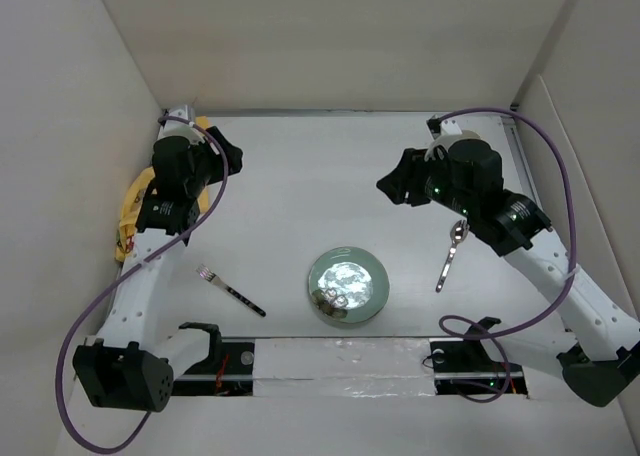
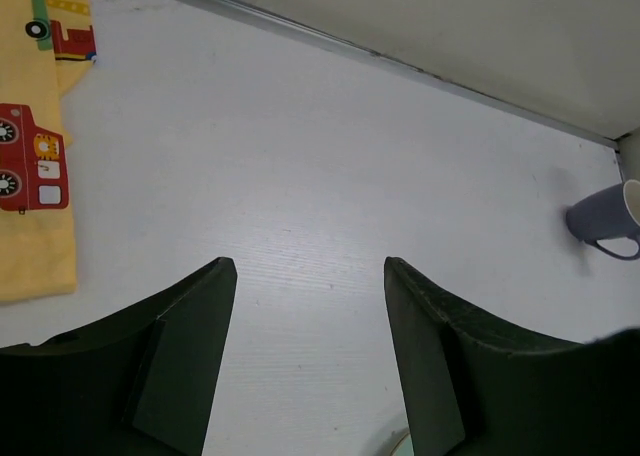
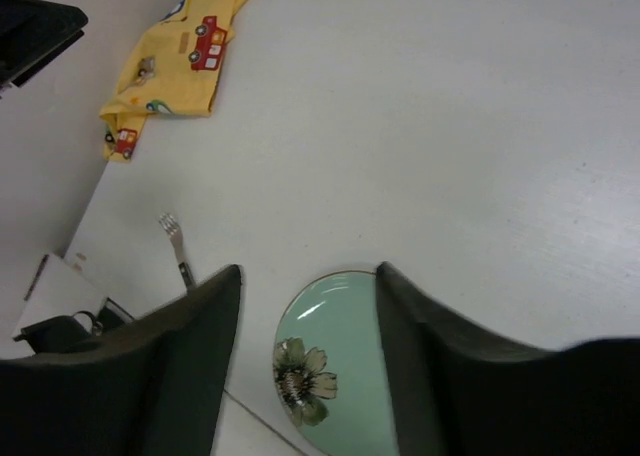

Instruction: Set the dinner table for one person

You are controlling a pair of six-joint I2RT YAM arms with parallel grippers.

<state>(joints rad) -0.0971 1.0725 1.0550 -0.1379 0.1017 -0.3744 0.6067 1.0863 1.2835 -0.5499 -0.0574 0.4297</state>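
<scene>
- The dinner table (image 1: 320, 186) is the white top that fills the enclosure. A pale green plate (image 1: 348, 286) is set near its front edge, apparently as the centre of the setting.
- A fork (image 1: 230, 290) is laid to the left of the plate and a spoon (image 1: 452, 254) to the right, both apart from it, as cutlery usually flanks a plate.
- A yellow car-print cloth (image 1: 135, 201) is bunched against the left wall, not under the plate.
- A mug (image 2: 605, 221) is seen beside a wall.
- The left gripper (image 2: 310, 266) and right gripper (image 3: 308, 271) are held above the table, fingers spread, with nothing grasped.
</scene>
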